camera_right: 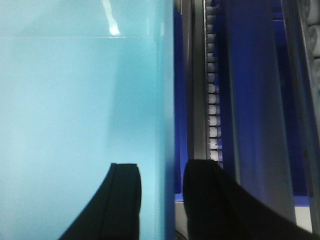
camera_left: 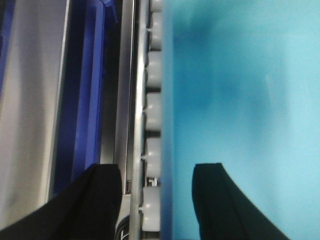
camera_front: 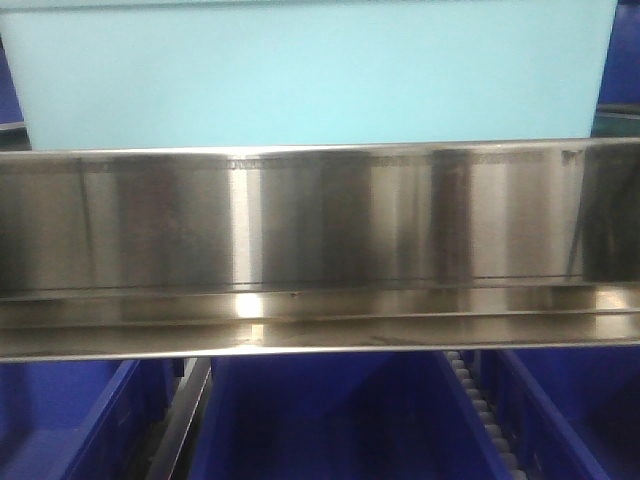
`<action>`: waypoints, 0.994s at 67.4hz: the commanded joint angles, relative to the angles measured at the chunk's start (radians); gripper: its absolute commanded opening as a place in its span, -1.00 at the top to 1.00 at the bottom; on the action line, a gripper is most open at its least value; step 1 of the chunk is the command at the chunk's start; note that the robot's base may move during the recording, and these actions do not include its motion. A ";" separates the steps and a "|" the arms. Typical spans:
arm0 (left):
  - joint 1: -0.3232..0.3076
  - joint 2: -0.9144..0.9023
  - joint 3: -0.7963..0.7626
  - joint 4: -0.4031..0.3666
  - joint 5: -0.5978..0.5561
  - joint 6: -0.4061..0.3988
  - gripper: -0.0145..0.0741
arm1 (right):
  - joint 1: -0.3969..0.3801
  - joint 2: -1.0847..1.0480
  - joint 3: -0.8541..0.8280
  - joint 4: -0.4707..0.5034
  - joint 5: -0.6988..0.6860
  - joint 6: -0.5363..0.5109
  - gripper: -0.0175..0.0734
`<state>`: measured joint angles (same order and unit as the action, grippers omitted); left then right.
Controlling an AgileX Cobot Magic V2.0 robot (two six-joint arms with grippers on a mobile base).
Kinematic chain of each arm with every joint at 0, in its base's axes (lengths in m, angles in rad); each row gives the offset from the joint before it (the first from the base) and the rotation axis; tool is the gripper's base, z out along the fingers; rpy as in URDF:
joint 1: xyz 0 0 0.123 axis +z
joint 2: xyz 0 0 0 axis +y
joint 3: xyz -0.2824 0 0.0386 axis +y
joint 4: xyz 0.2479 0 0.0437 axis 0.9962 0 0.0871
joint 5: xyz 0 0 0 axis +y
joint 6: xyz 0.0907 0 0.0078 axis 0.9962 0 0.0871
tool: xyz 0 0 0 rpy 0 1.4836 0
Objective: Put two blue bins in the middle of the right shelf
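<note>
Black fingers (camera_left: 100, 200) of the left tool (camera_left: 157, 167) fill the near part of the left wrist view. They stand apart, one on each side of the side wall of a light blue bin (camera_left: 240, 100), and a gap shows on both sides of the wall, so this tool is open and grips nothing. Just left of that wall runs a row of white rollers (camera_left: 152, 115), which I take for the track of the shelf level.

On the other side, the right tool (camera_right: 163, 165) straddles the opposite wall of the same bin. Its jaws are also apart, but the outer finger is very near the wall and I cannot tell if it presses it.

From the front, the bin sits high and far, behind the wide steel rail (camera_front: 320, 220) of the shelf. Dark blue bins (camera_front: 330, 420) stand on the level below, near the camera.

As I judge it, the task is in the middle of handling one bin. Both tools are placed at its two sides, yet it seems to rest on the rollers and is not lifted. Whether this level is the middle one of the right shelf is not visible. A second light bin is not in view, so at least one full transfer remains.
</note>
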<state>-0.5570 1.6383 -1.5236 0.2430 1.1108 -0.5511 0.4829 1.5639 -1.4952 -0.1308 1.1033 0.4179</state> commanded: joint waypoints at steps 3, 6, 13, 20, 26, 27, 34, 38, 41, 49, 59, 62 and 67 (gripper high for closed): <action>-0.008 0.000 -0.005 -0.003 0.002 -0.007 0.10 | -0.001 0.000 -0.008 -0.005 -0.018 0.000 0.31; -0.008 0.000 -0.005 -0.003 0.000 -0.007 0.10 | -0.001 0.000 -0.008 -0.011 -0.022 0.000 0.31; -0.008 0.000 -0.005 -0.003 -0.002 -0.007 0.10 | -0.001 0.000 -0.004 -0.018 -0.034 0.000 0.31; -0.008 0.000 -0.005 -0.003 0.000 -0.007 0.10 | -0.001 0.000 -0.004 -0.018 -0.034 0.000 0.31; -0.008 0.000 -0.005 -0.004 0.000 -0.007 0.10 | -0.001 0.000 -0.004 -0.018 -0.034 0.000 0.31; -0.008 0.000 -0.005 -0.004 0.000 -0.007 0.10 | -0.001 0.000 -0.004 -0.018 -0.034 0.000 0.31; -0.008 0.000 -0.005 -0.005 0.000 -0.007 0.12 | -0.001 0.000 -0.004 -0.020 -0.034 0.000 0.31; -0.008 0.000 -0.005 -0.005 0.000 -0.007 0.19 | -0.001 0.000 -0.004 -0.019 -0.032 0.000 0.36; -0.008 0.000 -0.005 -0.005 0.002 -0.007 0.29 | -0.001 0.000 -0.004 -0.019 -0.028 0.000 0.46; -0.008 0.000 -0.005 -0.005 0.004 -0.007 0.72 | -0.001 0.000 -0.004 -0.019 -0.028 0.000 0.89; -0.008 0.000 -0.005 -0.005 0.004 -0.007 0.92 | -0.001 0.000 -0.004 -0.024 -0.030 0.000 0.95; -0.008 0.000 -0.007 -0.005 0.004 -0.007 0.92 | -0.001 0.000 -0.006 -0.026 -0.028 0.000 0.95; -0.008 0.000 -0.022 -0.005 0.017 -0.010 0.92 | -0.001 0.000 -0.014 -0.032 -0.026 0.000 0.95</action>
<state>-0.5586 1.6404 -1.5262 0.2237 1.1114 -0.5551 0.4829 1.5659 -1.4952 -0.1395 1.0819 0.4179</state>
